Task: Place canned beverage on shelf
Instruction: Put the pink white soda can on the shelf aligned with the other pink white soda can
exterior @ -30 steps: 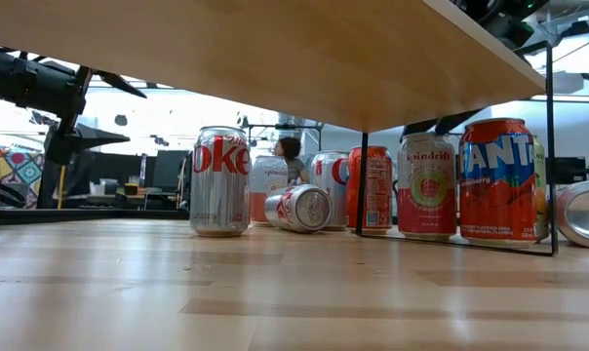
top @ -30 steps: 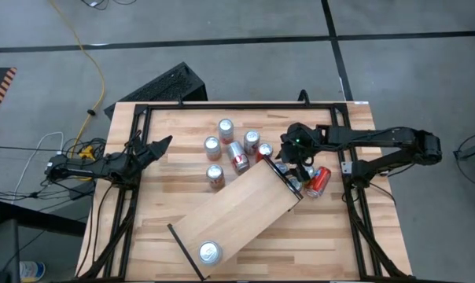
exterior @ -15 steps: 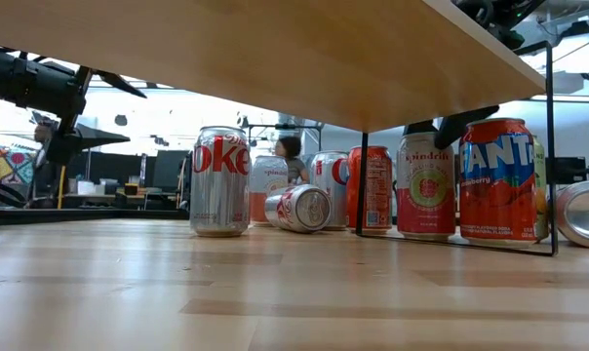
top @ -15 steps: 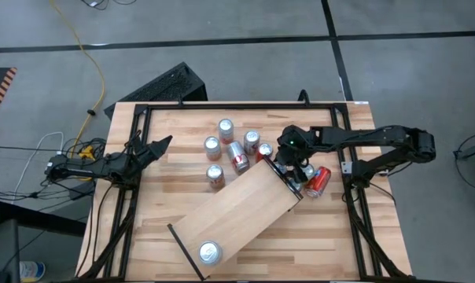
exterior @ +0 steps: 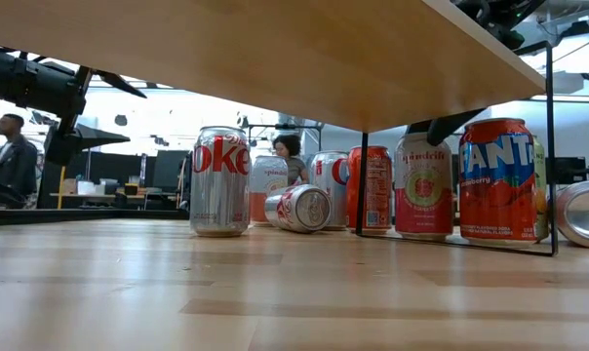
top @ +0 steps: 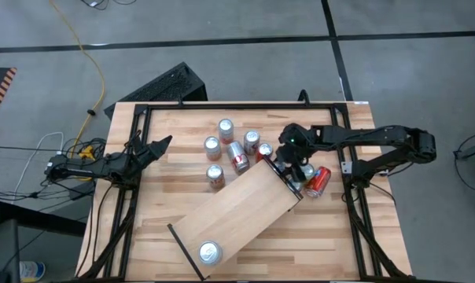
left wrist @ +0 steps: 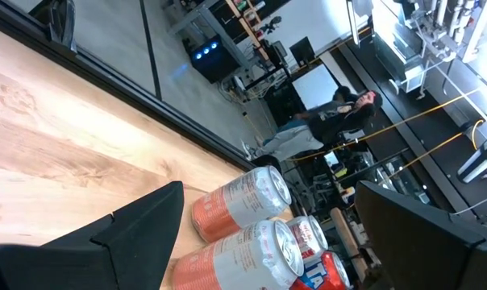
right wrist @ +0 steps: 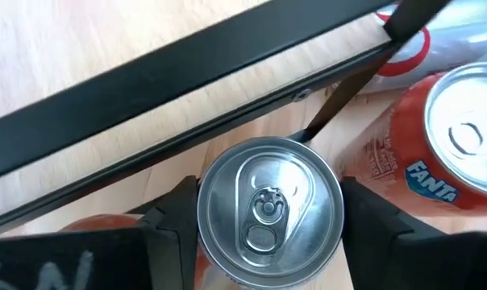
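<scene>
shelf (top: 241, 208) lies diagonally on table (top: 159, 228), one can (top: 210, 252) on its near end | right gripper (right wrist: 264, 217) at shelf's far end, fingers (right wrist: 167, 221) straddling Spindrift can (right wrist: 269, 209), whether they grip it cannot be told | Fanta can (right wrist: 461, 121) just beside | left gripper (top: 155, 146) open at table's left edge

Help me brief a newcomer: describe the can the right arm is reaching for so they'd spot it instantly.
Start at the shelf, the pale board lying slantwise on the table, and go to its black end strip nearest the right arm. The right claw straddles an upright can there, beside the orange Fanta can. Unlike the Fanta, this can carries a round pink fruit picture.
</scene>
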### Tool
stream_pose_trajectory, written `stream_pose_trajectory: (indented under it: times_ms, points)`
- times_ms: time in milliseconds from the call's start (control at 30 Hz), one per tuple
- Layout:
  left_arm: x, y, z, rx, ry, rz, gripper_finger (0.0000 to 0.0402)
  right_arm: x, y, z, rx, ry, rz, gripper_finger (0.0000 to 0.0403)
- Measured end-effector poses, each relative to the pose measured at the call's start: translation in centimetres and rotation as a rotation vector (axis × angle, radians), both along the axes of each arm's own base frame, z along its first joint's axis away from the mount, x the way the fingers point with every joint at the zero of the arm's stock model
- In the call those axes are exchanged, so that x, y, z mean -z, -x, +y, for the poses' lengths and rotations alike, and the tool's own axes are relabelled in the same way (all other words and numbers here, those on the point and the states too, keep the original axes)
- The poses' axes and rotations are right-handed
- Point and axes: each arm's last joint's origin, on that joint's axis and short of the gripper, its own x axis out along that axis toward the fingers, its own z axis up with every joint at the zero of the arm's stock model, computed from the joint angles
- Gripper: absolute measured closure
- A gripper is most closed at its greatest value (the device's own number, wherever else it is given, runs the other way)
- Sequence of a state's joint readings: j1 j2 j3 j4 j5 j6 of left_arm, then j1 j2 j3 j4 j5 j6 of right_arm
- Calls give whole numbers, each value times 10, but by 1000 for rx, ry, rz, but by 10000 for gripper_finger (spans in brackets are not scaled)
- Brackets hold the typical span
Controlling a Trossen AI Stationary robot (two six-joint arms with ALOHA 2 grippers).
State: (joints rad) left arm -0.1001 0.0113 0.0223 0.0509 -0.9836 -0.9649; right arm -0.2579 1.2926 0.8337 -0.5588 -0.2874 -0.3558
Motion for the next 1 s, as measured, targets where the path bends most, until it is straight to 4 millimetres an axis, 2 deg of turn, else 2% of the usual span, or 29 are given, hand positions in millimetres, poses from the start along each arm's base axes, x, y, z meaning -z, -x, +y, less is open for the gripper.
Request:
stream_pose_trajectory:
  times_ms: [200, 533, 767, 1000]
  points:
    - [0, 0, 0, 0, 0, 0, 51, -7, 9, -9, 83, -14, -9, 198]
    - [0, 0, 0, 0, -1, 2, 51, -31, 44, -35, 305, 47, -46, 204]
    - [0, 0, 0, 0, -2, 3, 51, -66, 51, -45, 380, 129, -131, 204]
    - [0, 0, 0, 0, -2, 3, 51, -116, 49, -50, 409, 268, -245, 206]
